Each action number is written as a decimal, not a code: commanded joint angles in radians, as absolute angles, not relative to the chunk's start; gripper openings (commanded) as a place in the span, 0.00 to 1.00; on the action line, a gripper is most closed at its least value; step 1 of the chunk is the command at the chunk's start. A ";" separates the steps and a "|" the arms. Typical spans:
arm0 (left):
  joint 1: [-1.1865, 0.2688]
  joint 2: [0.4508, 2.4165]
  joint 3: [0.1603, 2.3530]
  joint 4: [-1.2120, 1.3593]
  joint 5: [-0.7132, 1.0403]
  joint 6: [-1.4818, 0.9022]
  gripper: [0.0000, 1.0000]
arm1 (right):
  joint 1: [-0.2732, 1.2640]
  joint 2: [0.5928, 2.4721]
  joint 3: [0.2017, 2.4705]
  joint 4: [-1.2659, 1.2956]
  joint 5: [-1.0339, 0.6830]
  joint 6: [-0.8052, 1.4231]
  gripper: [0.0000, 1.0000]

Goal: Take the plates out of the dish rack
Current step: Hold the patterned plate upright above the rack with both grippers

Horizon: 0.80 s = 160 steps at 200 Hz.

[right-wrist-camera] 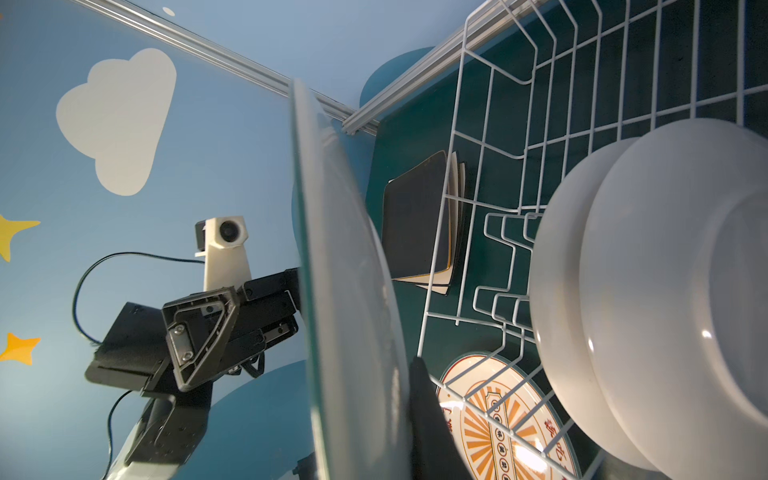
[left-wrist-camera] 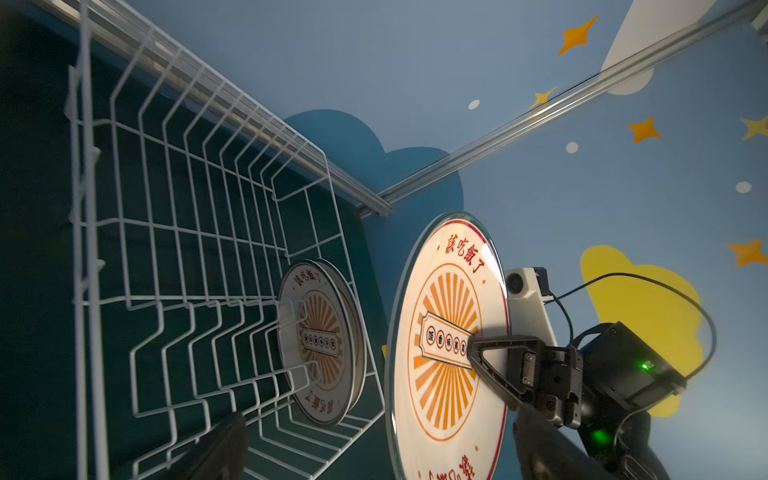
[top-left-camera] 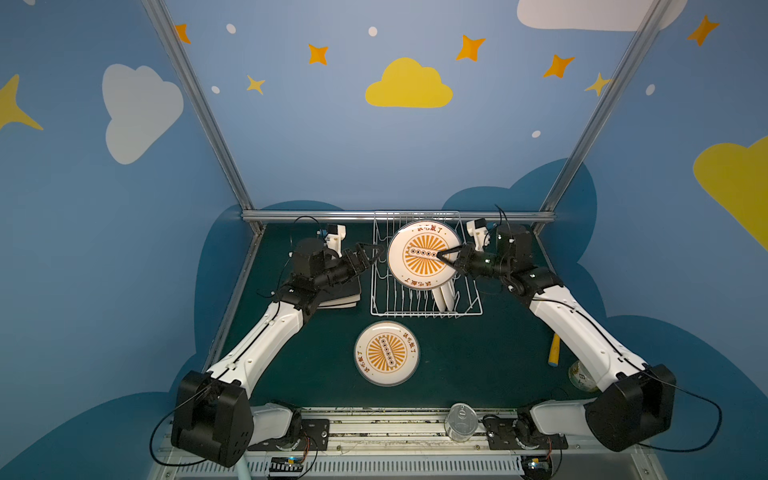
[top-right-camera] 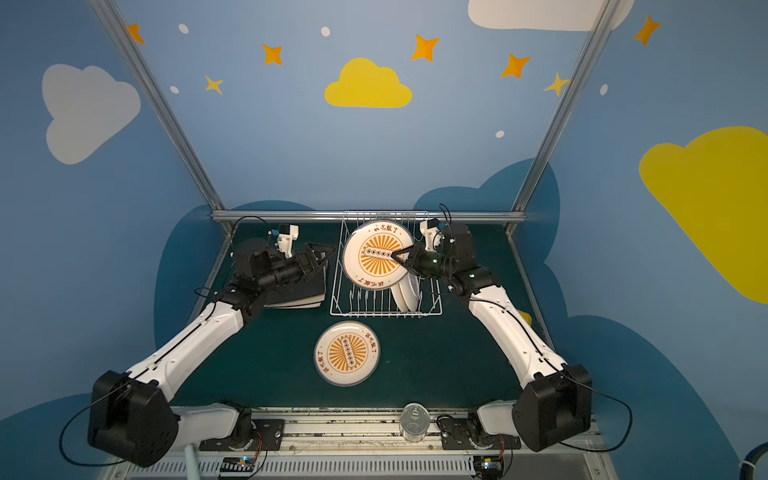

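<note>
Top views first. My right hand (top-left-camera: pixel 442 255) is pinching a round sunburst plate (top-left-camera: pixel 415 249) by its right side, face toward the camera. It looks lifted clear above the dish rack (top-left-camera: pixel 382 299) at centre frame. My left hand (top-left-camera: pixel 374 253) is spread wide and empty just left of the rack. A matching plate (top-left-camera: pixel 387 353) lies flat on the table (top-left-camera: pixel 478 357) below the rack. A stack of square plates (top-left-camera: pixel 345 297), black on top with cream edges under it, sits at the left under my left arm.

Left wrist view: the held plate is at lower centre, with two round plates (left-wrist-camera: pixel 320 345) standing in the prongs to its left.

Right wrist view: those two show their white backs at right.

So I'd say most of the job is done. This one needs setting down, then there are two more to pull.
</note>
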<state>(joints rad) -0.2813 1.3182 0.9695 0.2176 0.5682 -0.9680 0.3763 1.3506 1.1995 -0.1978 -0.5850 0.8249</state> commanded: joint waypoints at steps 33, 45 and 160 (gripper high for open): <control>-0.312 1.416 1.023 0.329 0.757 -1.045 0.94 | 0.378 1.375 1.211 -0.110 -0.670 0.825 0.00; -0.318 1.429 1.034 0.318 0.763 -1.041 0.93 | 0.379 1.380 1.213 -0.115 -0.674 0.824 0.00; -0.376 1.507 1.090 0.286 0.816 -1.013 0.70 | 0.388 1.410 1.213 -0.109 -0.717 0.828 0.00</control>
